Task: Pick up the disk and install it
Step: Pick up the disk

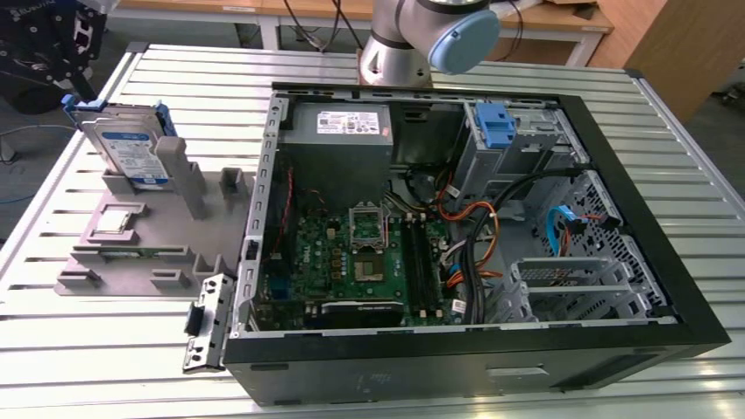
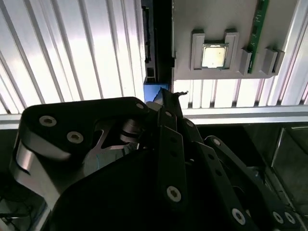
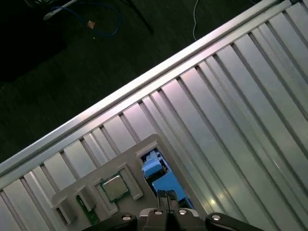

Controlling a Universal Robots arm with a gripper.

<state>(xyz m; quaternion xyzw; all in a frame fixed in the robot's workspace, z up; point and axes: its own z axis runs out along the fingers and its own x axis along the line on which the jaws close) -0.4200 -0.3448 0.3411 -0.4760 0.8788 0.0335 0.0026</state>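
No print can be read. The disk (image 1: 126, 144), standing in the grey holder (image 1: 128, 257), carries a white-and-blue label (image 1: 140, 161). The power supply (image 1: 338, 159) in the computer case (image 1: 466, 362) bears a white sticker (image 1: 355, 124) with dark lines. Both are too small to make out.

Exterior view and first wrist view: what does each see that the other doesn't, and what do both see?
Extra in the exterior view: the open computer case with its green motherboard, and the arm's base behind it. Extra in the first wrist view: a blue cable on the dark floor. Both: the disk standing in the gray holder, the small square chip near it, and the slatted table.
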